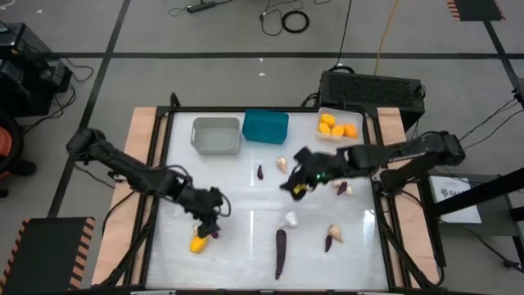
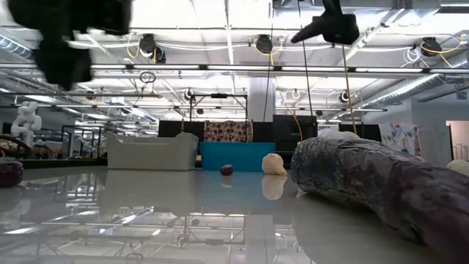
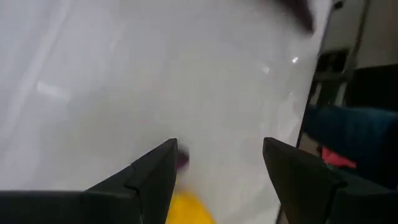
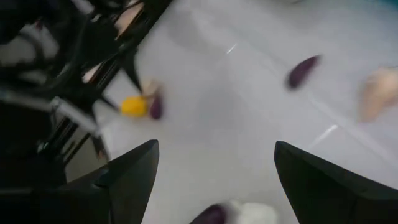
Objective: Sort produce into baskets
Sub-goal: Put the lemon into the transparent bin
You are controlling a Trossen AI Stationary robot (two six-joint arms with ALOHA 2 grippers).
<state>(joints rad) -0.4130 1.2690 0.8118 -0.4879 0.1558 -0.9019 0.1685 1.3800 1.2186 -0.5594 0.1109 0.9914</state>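
Three tubs, high view: the light grey basket (image 1: 216,135), the teal basket (image 1: 265,126) and the clear basket (image 1: 341,124) stand in a row along the far edge of my white table (image 1: 246,221); the clear one holds yellow-orange fruits (image 1: 336,126)
Loose produce, high view: a long purple vegetable (image 1: 280,251) lies near the front edge, a small purple piece (image 1: 260,172) and a pale bulb (image 1: 283,164) sit near the teal basket, another pale bulb (image 1: 291,219) lies mid-table, a beige bulb (image 1: 335,233) and a short purple piece (image 1: 328,243) lie side by side
My left gripper (image 1: 213,215), high view: low over the front left of the table, just beside a yellow fruit (image 1: 197,244) and a small purple piece (image 1: 214,235)
My right gripper (image 1: 296,187), high view: over mid-table, below the clear basket
Low view: the long purple vegetable (image 2: 381,183) fills the right foreground; the grey tub (image 2: 152,152), the teal tub (image 2: 234,155), a purple piece (image 2: 227,169) and a bulb (image 2: 274,164) sit behind
Left wrist view: my fingers (image 3: 149,180) stand apart, nothing between them; the yellow fruit (image 3: 189,208) and a purple bit (image 3: 181,160) lie by one finger
Right wrist view: my fingers (image 4: 134,171) stand wide apart and empty over the table; a white bulb (image 4: 252,213) lies below, the yellow fruit (image 4: 133,105) farther off
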